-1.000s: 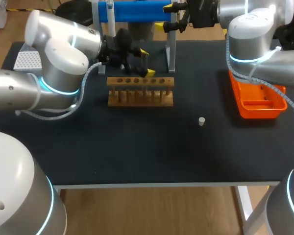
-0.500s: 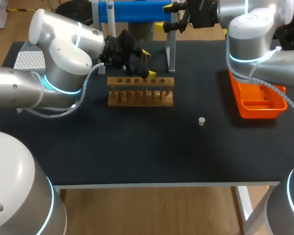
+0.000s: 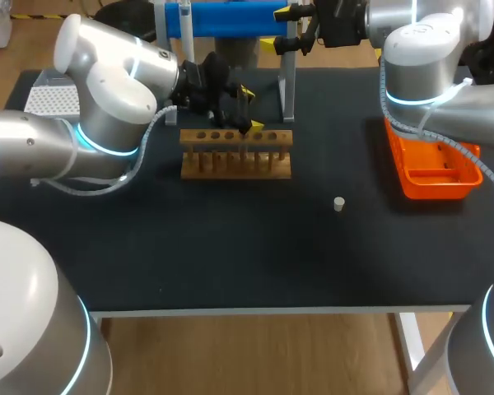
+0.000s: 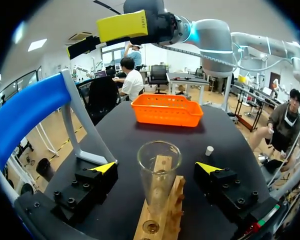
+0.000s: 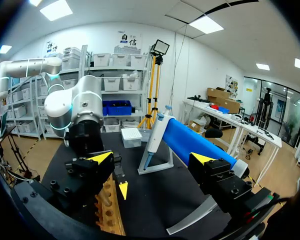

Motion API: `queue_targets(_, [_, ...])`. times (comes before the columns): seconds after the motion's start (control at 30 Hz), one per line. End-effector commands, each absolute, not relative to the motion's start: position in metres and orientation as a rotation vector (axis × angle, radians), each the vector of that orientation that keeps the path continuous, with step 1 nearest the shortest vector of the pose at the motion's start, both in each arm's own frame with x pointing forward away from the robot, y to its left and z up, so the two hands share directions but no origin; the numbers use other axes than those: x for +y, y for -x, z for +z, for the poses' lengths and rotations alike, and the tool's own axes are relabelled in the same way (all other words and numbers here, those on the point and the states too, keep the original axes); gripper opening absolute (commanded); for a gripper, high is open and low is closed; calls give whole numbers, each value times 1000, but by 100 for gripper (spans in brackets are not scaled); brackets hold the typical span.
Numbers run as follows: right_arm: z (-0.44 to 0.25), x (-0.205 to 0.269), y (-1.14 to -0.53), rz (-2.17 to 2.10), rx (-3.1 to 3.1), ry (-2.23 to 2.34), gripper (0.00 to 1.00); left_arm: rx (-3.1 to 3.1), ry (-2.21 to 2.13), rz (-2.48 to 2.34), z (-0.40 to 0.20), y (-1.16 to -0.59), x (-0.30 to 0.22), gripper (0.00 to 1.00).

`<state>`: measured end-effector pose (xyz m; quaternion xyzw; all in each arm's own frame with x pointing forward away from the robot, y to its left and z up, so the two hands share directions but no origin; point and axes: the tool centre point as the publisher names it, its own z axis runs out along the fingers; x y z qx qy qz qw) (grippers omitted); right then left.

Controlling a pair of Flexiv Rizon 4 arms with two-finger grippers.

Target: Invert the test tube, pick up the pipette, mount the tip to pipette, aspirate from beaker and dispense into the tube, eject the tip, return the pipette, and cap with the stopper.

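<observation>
At the far left corner of the black desk (image 3: 230,247) sits a white box of tips (image 3: 48,100). The left arm (image 3: 99,123) comes in beside it and reaches over the back of the desk to the wooden rack (image 3: 236,154). The left end effector (image 3: 245,109) hangs just above the rack's right half.

In the left wrist view, the left end effector (image 4: 156,167) is spread wide. One yellow-tipped finger stands on each side of the test tube (image 4: 158,182), and neither touches the glass, so it has hold of nothing. The test tube stands upright in a hole of the rack (image 4: 165,220), open mouth up, about midway between the two fingers.

Behind the rack, a blue bar (image 3: 226,18) lies across the top of a grey stand (image 3: 286,90), and the pipette hangs at the stand's left side. The right end effector (image 3: 284,29) is at the blue bar's right end.

In the right wrist view, the right end effector (image 5: 151,158) is wide open and empty. The blue bar slants ahead of it on the stand (image 5: 155,157), close to one finger, but I cannot tell whether they touch. The rack (image 5: 107,210) is visible below, with the left arm (image 5: 75,107) above it.

Right of the rack, well apart from it, a small white stopper (image 3: 338,203) stands alone on the desk. Further right, an orange basket (image 3: 432,169) sits near the desk's edge, partly under the right arm (image 3: 428,66). The left wrist view shows the stopper (image 4: 209,150) just in front of the basket (image 4: 166,110).
</observation>
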<state>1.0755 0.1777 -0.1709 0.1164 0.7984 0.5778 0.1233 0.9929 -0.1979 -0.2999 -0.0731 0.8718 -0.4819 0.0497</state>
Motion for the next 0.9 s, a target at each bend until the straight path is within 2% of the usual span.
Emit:
queue_targets(0.03, [-171, 178, -1075, 1684, 2327, -341, 100, 2660, 222, -1468, -302, -996, -198, 100])
queue_targets(0.9, [-171, 178, -1075, 1684, 2327, -341, 100, 2671, 242, -1446, -304, -996, -196, 100])
